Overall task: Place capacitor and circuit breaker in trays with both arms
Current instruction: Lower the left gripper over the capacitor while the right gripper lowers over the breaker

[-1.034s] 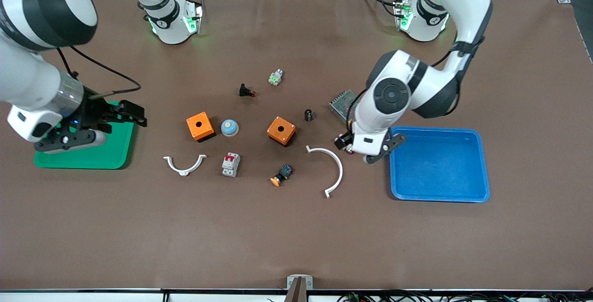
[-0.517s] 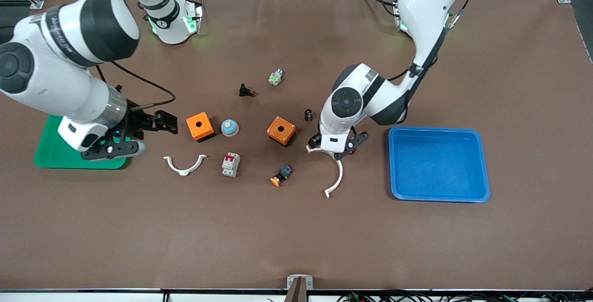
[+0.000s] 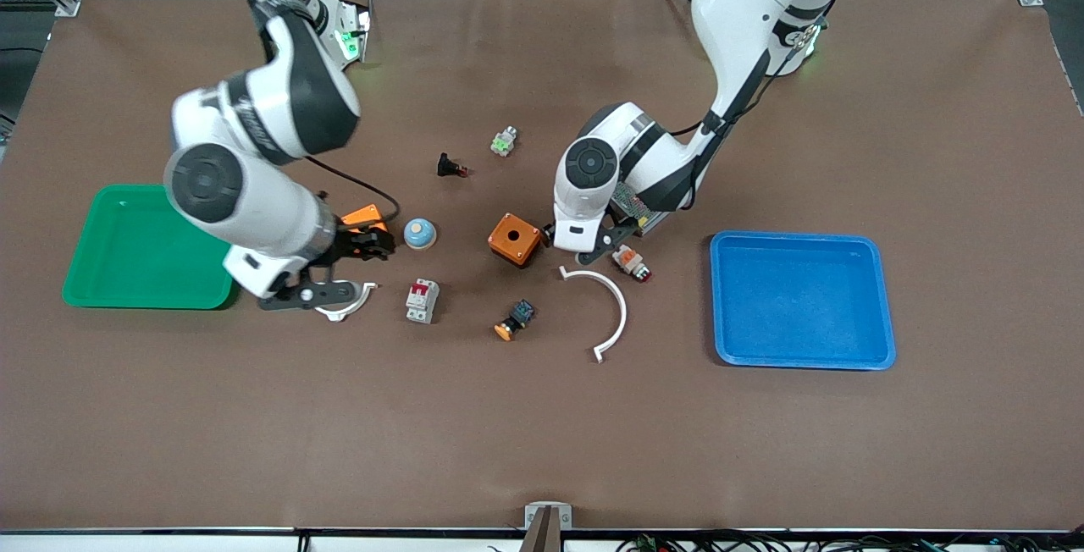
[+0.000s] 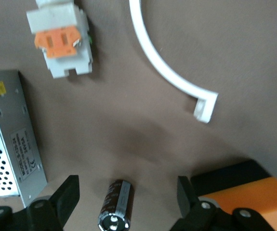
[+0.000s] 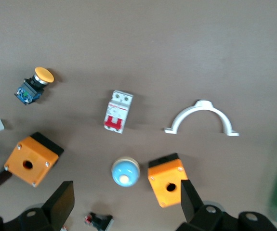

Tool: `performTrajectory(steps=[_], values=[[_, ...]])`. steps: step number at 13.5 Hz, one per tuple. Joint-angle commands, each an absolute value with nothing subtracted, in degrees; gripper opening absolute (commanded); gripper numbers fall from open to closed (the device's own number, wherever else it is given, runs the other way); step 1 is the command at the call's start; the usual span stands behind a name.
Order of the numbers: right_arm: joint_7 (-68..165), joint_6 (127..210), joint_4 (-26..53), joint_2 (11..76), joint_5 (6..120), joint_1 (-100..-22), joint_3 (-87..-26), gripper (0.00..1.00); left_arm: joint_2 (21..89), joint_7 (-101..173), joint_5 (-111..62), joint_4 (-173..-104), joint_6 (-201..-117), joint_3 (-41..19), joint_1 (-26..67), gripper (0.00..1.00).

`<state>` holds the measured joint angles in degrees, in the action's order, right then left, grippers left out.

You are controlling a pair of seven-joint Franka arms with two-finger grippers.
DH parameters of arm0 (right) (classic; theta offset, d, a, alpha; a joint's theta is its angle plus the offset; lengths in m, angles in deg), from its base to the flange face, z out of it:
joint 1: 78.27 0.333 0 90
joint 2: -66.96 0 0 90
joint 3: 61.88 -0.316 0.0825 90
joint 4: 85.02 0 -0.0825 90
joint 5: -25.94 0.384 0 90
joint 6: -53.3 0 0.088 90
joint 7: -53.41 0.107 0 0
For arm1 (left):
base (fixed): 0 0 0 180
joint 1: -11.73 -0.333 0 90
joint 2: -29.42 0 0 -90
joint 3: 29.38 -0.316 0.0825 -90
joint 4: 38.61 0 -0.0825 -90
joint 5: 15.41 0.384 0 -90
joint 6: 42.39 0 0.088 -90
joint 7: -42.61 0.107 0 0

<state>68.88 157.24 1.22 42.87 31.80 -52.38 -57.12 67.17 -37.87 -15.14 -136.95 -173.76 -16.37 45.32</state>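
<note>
**Black capacitor framed between spread fingers**

Black capacitor [image 4: 115,205] lies on the table beside an orange box [image 3: 514,239], between the open left gripper [image 3: 584,249]. Light, rigid, probably slippery; grip its sides. Right gripper [image 3: 339,268], open, hovers near the circuit breaker [image 3: 422,300]. Power supply [image 4: 10,139] label unreadable.

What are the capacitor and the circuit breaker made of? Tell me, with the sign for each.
Capacitor: dark glossy sleeve with printed lettering, probably plastic film over a can; silvery, metal-looking end cap.
Circuit breaker: matte white-grey body with a red switch section, most likely moulded plastic.
</note>
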Motion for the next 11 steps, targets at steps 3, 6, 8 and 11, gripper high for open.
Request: performTrajectory(steps=[3, 6, 8, 11], values=[[78.2, 167.8, 6.4, 38.8, 31.3, -49.1, -56.6, 0.99, 66.7, -39.4, -15.9, -140.7, -178.1, -16.6, 46.3, 0.88], [78.5, 173.3, 9.7, 37.5, 31.3, -49.4, -56.7, 0.99, 67.1, -39.7, -16.0, -140.8, -178.4, -16.6, 47.4, 0.83], [78.7, 174.5, 10.0, 36.0, 31.5, -49.6, -56.7, 0.99, 67.2, -40.2, -16.0, -140.8, -178.4, -16.6, 47.8, 0.81], [78.7, 176.9, 10.1, 33.7, 31.7, -49.3, -56.7, 0.99, 67.3, -41.1, -16.2, -140.8, -178.4, -16.6, 48.2, 0.79]])
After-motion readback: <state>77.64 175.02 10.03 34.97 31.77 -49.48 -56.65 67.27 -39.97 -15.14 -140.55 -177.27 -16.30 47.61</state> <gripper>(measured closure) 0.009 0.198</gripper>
